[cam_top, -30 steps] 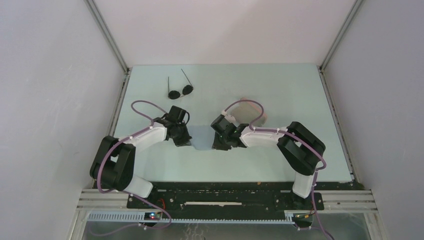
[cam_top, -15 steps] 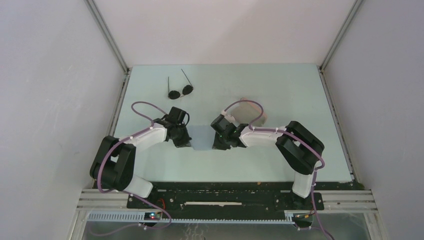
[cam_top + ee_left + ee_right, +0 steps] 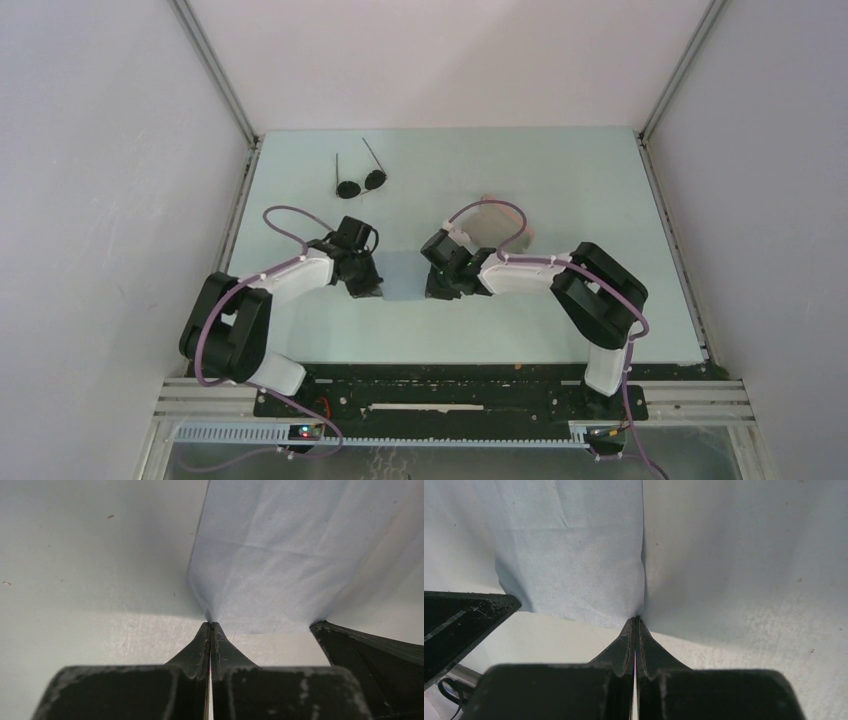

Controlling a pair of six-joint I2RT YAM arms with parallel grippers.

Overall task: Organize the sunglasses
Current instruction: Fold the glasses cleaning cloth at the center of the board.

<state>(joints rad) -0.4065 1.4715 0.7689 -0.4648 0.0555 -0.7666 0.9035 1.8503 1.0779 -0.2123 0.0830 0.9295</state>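
The sunglasses (image 3: 360, 183) lie open on the table at the far left, apart from both arms. A light blue cloth (image 3: 403, 278) is stretched between the two grippers near the table's middle. My left gripper (image 3: 368, 288) is shut on the cloth's left near corner; its tips (image 3: 211, 625) pinch the fabric (image 3: 280, 555). My right gripper (image 3: 437, 290) is shut on the right near corner, its tips (image 3: 637, 618) pinching the cloth (image 3: 574, 545). Each wrist view shows the other gripper's dark finger at its edge.
A pink oblong case (image 3: 497, 213) lies behind the right wrist, partly hidden by the arm's cable. Grey walls with metal rails enclose the pale green table (image 3: 560, 170) on the left, right and back.
The right gripper has closed onto the cloth's corner. Both grippers have hardly moved, and the cloth now lies stretched between them.
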